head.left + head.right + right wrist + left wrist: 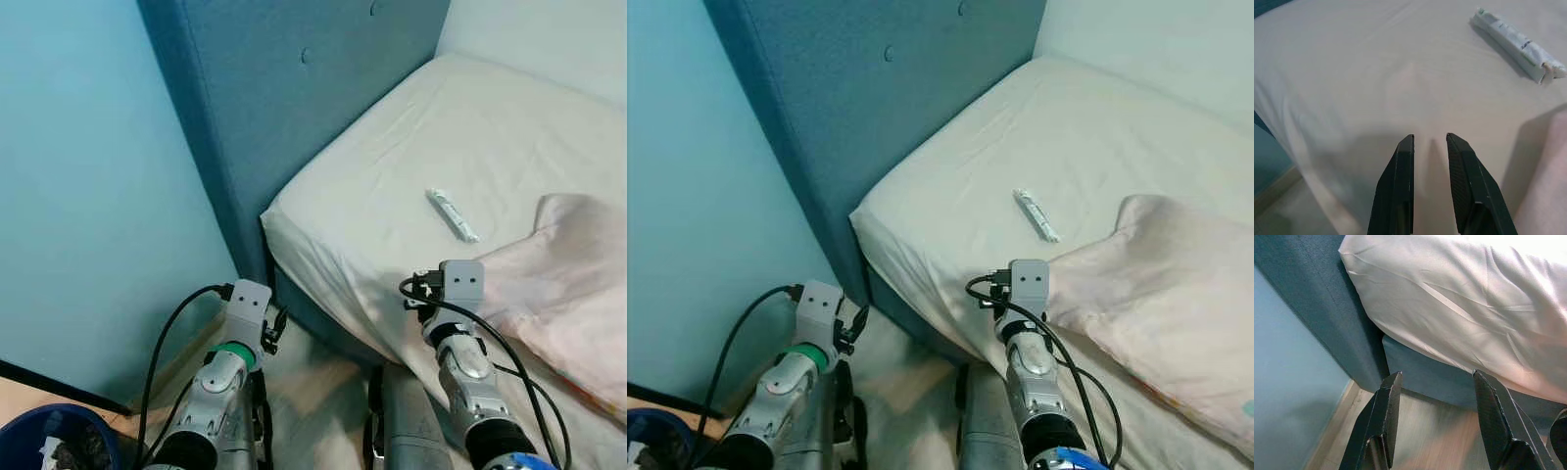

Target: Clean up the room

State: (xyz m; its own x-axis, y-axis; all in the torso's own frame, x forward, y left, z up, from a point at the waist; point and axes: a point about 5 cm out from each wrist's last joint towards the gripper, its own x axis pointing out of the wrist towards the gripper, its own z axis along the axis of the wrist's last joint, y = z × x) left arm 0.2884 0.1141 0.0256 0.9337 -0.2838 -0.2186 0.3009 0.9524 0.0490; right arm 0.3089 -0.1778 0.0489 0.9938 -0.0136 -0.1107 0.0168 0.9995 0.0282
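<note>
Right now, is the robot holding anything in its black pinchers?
No, nothing is held. The left gripper is open over the floor beside the bed, and the right gripper hovers over the white bedsheet, short of the small white wrapper.

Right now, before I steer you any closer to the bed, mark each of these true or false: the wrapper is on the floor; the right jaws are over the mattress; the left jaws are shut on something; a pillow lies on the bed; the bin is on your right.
1. The wrapper is on the floor. False: it lies on the white sheet of the bed.
2. The right gripper is over the mattress. True.
3. The left gripper is shut on something. False: its jaws stand open and empty, low beside the bed's edge.
4. A pale pink pillow lies on the bed. True.
5. The blue bin is on your right. False: it stands at your left.
</note>
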